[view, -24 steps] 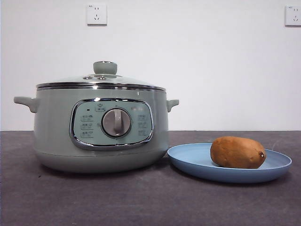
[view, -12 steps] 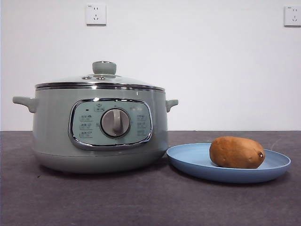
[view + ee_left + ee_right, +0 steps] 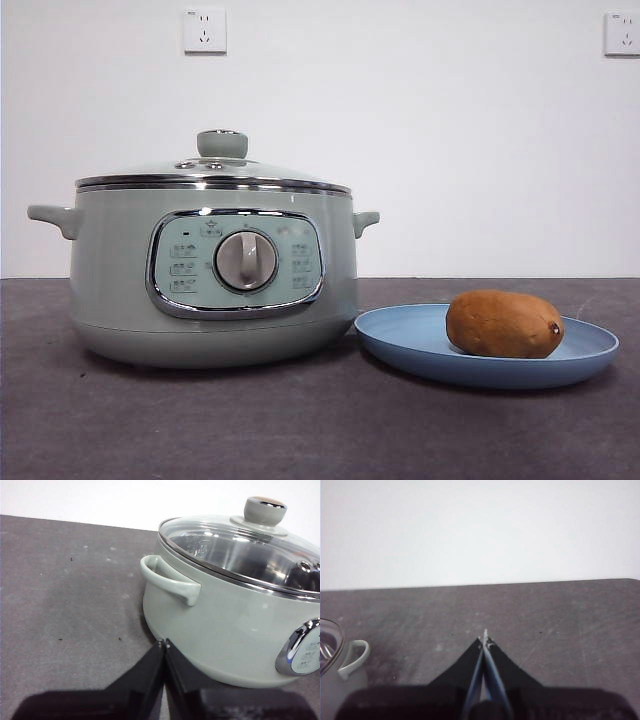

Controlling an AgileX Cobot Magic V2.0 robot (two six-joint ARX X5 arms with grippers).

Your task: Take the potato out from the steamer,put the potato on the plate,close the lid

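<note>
The sage-green steamer point(image 3: 210, 290) stands at the left of the table with the glass lid point(image 3: 212, 170) seated on its chrome rim. The brown potato point(image 3: 504, 323) lies on the light-blue plate point(image 3: 400, 345) to the steamer's right. My left gripper point(image 3: 163, 642) is shut and empty, held above the table, back from the steamer point(image 3: 235, 625); the lid point(image 3: 240, 545) shows closed there. My right gripper point(image 3: 484, 639) is shut and empty over bare table, with a steamer handle point(image 3: 355, 659) at the picture's edge. Neither gripper shows in the front view.
Two wall sockets, one point(image 3: 204, 30) above the steamer and one point(image 3: 622, 32) at the far right, sit on the white wall behind. The dark grey table point(image 3: 320, 430) runs in front of the steamer and plate.
</note>
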